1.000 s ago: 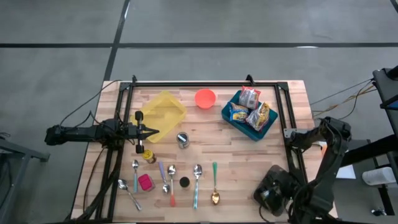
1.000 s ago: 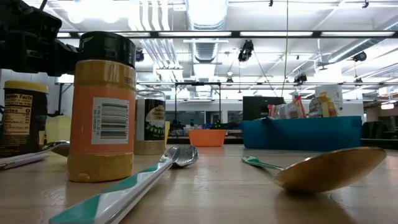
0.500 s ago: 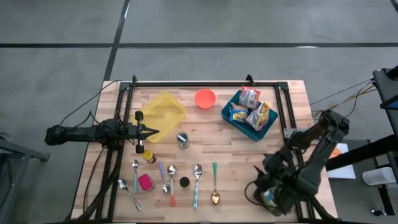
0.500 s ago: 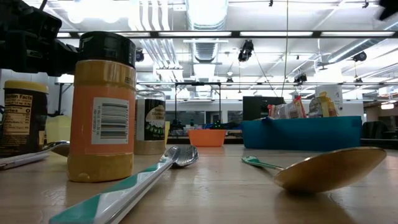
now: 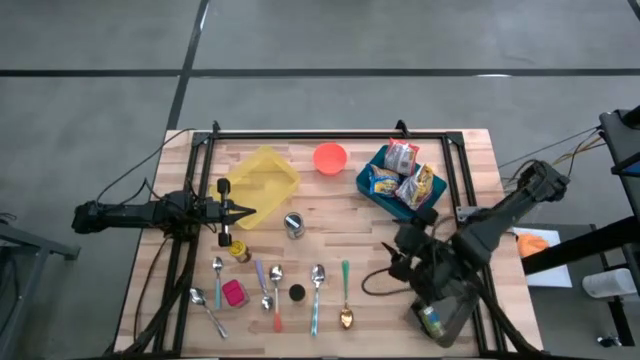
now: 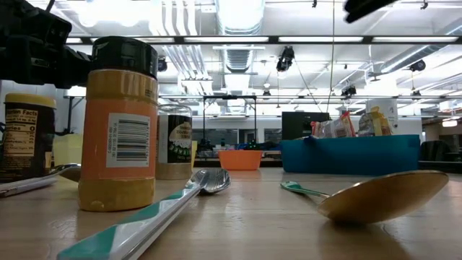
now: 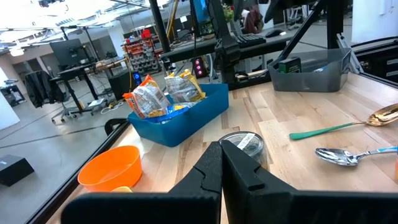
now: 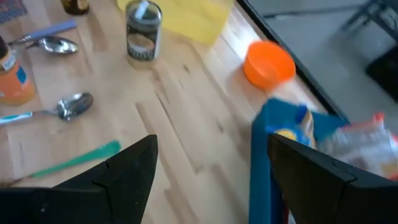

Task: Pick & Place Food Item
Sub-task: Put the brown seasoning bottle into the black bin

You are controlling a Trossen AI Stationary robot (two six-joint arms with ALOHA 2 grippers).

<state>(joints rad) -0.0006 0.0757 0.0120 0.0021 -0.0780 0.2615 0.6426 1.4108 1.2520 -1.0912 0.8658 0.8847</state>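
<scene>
- Swinging in from the tabletop's right edge, the right gripper (image 5: 397,262) is now hovering with fingers apart, holding nothing, near the blue bin (image 5: 392,197).
- Snack packets (image 5: 402,156) are sitting in that bin at the tabletop's far right corner.
- Waiting over the left edge, the left gripper (image 5: 250,212) is keeping its fingers together.

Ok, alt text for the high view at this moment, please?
Overhead view of a wooden table: the right gripper, open, hovers below a blue bin of snack packets. The left gripper, shut, waits beside a yellow tray, with an orange bowl, a can and spoons nearby.
</scene>
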